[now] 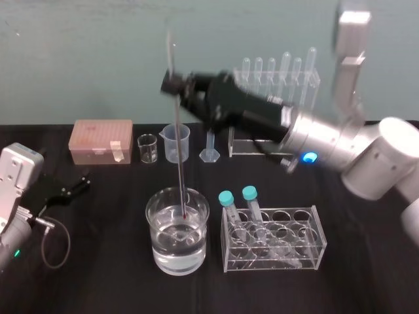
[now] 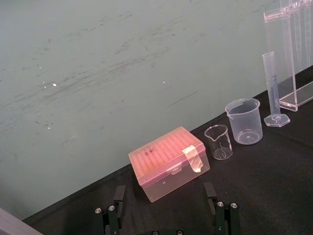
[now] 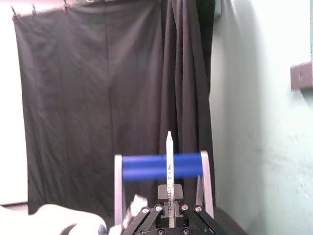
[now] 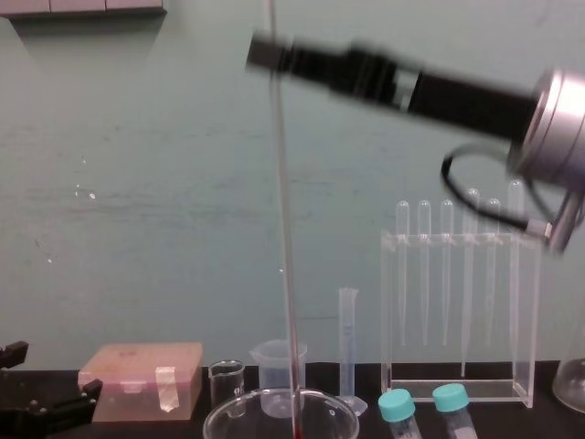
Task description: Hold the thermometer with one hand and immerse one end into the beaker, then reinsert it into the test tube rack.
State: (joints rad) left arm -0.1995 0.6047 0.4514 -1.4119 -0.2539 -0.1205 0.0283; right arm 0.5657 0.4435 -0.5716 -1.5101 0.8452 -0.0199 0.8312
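Red-tipped thermometer (image 1: 178,157) stands in beaker (image 1: 177,239) at lower centre; my right gripper (image 1: 174,85) clenches it high up; left gripper (image 1: 77,184) released, lower left.

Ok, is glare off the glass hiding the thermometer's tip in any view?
Head view: highlights on the beaker rim and water, yet the red tip of the thermometer in the right gripper reads clearly inside. Chest view: the rod shows against the pale wall. Right wrist view: its top stands pale against the dark curtain. Left gripper parked far left.
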